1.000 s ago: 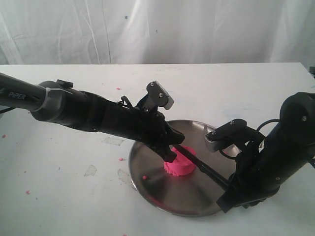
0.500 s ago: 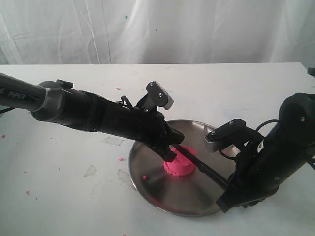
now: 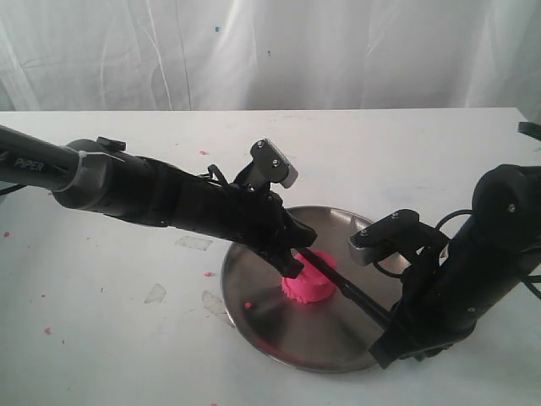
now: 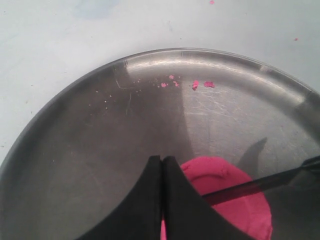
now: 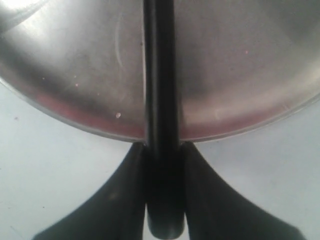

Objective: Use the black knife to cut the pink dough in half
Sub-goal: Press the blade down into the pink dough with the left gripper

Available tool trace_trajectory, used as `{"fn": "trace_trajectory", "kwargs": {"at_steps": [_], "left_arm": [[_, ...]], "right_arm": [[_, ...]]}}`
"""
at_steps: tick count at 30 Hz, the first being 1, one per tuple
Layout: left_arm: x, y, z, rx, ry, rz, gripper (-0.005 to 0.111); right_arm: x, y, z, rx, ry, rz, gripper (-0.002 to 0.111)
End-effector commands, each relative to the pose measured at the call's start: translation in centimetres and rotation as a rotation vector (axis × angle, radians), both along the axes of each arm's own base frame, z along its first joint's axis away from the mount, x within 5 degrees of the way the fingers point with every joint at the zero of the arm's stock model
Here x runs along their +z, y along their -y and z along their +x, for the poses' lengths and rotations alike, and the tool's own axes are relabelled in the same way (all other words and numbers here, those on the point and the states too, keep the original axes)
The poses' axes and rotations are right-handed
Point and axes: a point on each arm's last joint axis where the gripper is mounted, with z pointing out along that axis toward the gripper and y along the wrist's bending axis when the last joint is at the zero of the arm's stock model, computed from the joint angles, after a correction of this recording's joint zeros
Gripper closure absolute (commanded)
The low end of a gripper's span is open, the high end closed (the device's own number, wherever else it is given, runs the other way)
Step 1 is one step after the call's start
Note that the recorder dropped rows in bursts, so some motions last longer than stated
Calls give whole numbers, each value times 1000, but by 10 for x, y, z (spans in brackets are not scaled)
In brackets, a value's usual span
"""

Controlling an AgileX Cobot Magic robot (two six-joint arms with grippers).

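Note:
The pink dough [image 3: 309, 288] [image 4: 235, 200] is one round puck near the middle of the steel plate [image 3: 262, 315] [image 4: 100, 140] [image 5: 75, 65]. The black knife [image 3: 355, 298] [image 4: 260, 184] [image 5: 161, 90] lies slanted across the dough's top, its blade reaching under the left fingers. My right gripper [image 3: 390, 328] [image 5: 162, 150] is shut on the knife's handle at the plate's near right rim. My left gripper [image 3: 292, 269] [image 4: 163, 161] is shut with its tips together, resting at the dough's left edge; whether it presses the dough I cannot tell.
Tiny pink crumbs [image 4: 200, 84] lie on the plate's far side and more are scattered on the white table [image 3: 84, 313]. A crumb [image 3: 247, 304] sits on the plate's left. White cloth hangs behind the table.
The right arm has sunk slightly and its wrist has shifted a little; the knife stays across the dough. The left arm has not moved.

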Motion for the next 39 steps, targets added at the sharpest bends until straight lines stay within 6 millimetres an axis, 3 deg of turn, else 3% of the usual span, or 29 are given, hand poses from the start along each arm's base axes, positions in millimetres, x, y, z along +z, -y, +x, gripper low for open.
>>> {"fn": "trace_trajectory", "kwargs": {"at_steps": [1,39], "left_arm": [[-2,0,-1,-2,-9,0,107],[-13,-3,1,23,-14,48,107]], "right_arm": [[-1,0,1,-20,13,6,108],[-9,1,-2,-21,-60,-14,108]]}}
